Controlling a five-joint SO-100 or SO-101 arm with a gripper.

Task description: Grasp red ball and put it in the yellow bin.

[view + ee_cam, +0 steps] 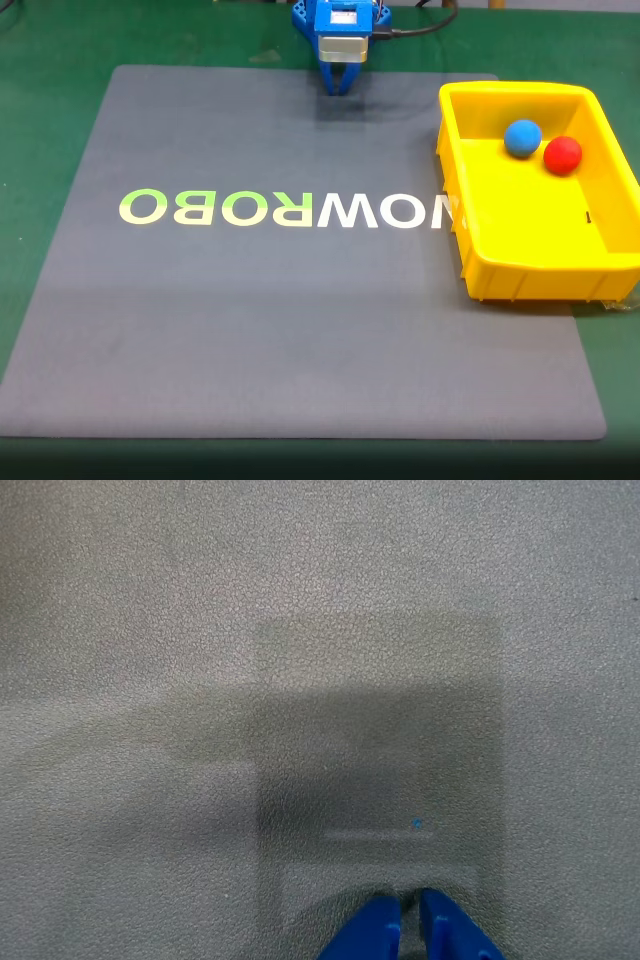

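Note:
The red ball (562,154) lies inside the yellow bin (470,250) at the right of the fixed view, touching or nearly touching a blue ball (522,138) on its left. My blue gripper (340,90) hangs at the far edge of the grey mat, well left of the bin, pointing down with nothing in it. In the wrist view the two blue fingertips of the gripper (410,905) stand almost together over bare mat, holding nothing.
A large grey mat (250,330) with "ROBO" lettering (280,208) covers the green table (40,120). The bin sits on the mat's right edge. A black cable (425,25) runs off behind the arm.

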